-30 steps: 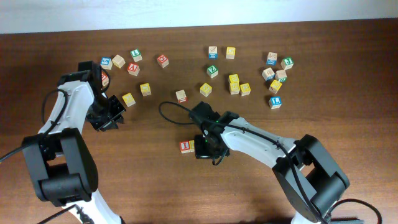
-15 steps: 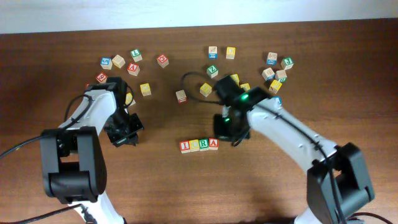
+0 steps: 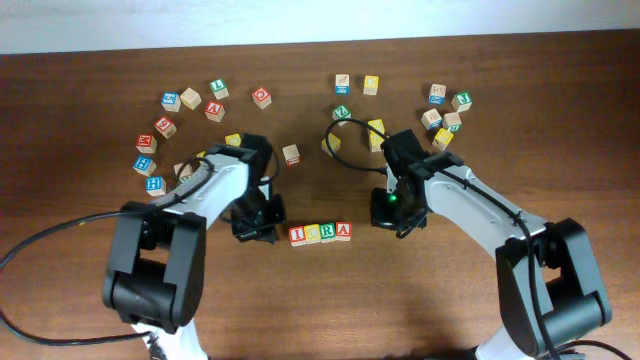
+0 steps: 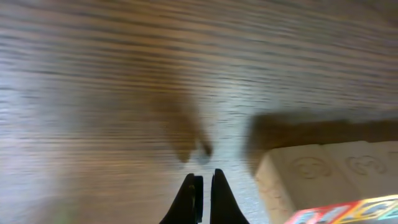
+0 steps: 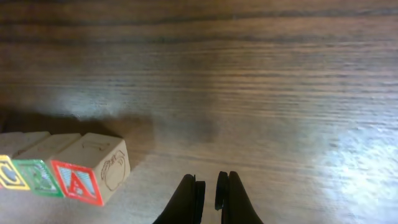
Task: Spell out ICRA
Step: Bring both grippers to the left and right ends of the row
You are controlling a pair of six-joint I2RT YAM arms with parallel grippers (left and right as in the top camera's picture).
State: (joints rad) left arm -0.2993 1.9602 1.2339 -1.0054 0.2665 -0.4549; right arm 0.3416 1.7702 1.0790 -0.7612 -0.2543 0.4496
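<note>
Four letter blocks stand in a tight row at the table's front middle: a red I (image 3: 298, 235), a yellow C (image 3: 313, 234), a green R (image 3: 328, 233) and a red A (image 3: 343, 231). My left gripper (image 3: 256, 219) is low over the wood just left of the row, shut and empty. Its wrist view shows the fingertips (image 4: 203, 186) and the I block's end (image 4: 323, 174). My right gripper (image 3: 392, 210) is a little right of the row, shut and empty. Its wrist view shows the fingertips (image 5: 209, 190) and the A block (image 5: 87, 176).
Loose letter blocks lie scattered along the back: a group at the far left (image 3: 190, 98), a column at the left (image 3: 150, 165), some in the middle (image 3: 342, 112) and a cluster at the right (image 3: 440, 120). One block (image 3: 291, 154) sits behind the row.
The row has come from partly hidden to all four blocks in view. My right gripper has moved off to the row's right. My left arm has swung in from the far left.
</note>
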